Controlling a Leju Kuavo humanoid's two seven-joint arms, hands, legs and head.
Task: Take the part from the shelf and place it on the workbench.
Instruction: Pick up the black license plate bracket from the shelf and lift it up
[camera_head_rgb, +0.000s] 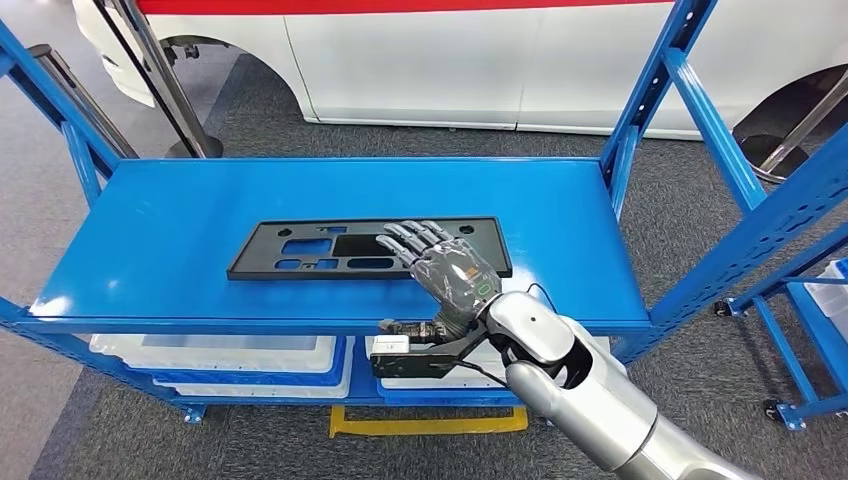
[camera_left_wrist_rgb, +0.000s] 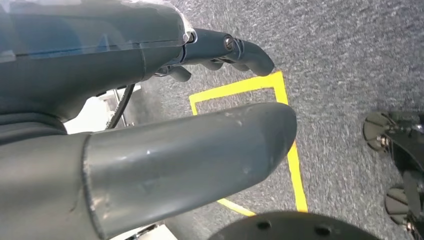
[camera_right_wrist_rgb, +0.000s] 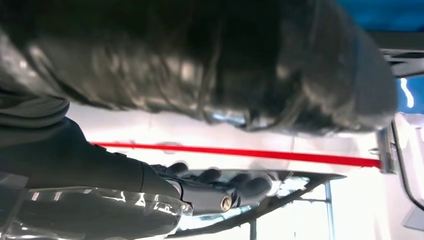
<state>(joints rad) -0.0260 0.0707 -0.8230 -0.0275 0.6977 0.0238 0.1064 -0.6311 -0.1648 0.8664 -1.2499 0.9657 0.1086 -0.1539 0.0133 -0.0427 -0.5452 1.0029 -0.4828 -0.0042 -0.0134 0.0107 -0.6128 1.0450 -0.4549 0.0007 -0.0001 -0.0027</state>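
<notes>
A grey carpet floor (camera_head_rgb: 300, 440) lies under a blue metal shelf rack (camera_head_rgb: 150, 230), and behind the rack stands a white car with a red stripe (camera_head_rgb: 450, 60). In the head view, a flat black plastic part with rectangular cut-outs (camera_head_rgb: 290, 250) lies on the top board of the rack, a little toward the front edge, with its long side along the board. The right hand (camera_head_rgb: 440, 265) comes in from below on its silver arm (camera_head_rgb: 590, 400) and hovers palm down above the right half of the part; the fingers are stretched flat and a little apart over the part, not curled around it. Below the top board, white plastic bins (camera_head_rgb: 215, 352) sit on the lower level, and a line of yellow tape (camera_head_rgb: 430, 422) runs on the carpet in front of the rack. In the left wrist view, the left hand (camera_left_wrist_rgb: 150, 125) hangs over the carpet, where yellow tape marks a corner (camera_left_wrist_rgb: 280, 100); the thick grey thumb (camera_left_wrist_rgb: 190, 155) and the darker fingers (camera_left_wrist_rgb: 240, 50) stand apart with nothing between them. In the right wrist view, the picture is dark and partly blurred: the dark fingers (camera_right_wrist_rgb: 225, 187) of the right hand are in the air, clear of the black part (camera_right_wrist_rgb: 285, 195), and the white car body with its red stripe (camera_right_wrist_rgb: 280, 156) is behind them.
</notes>
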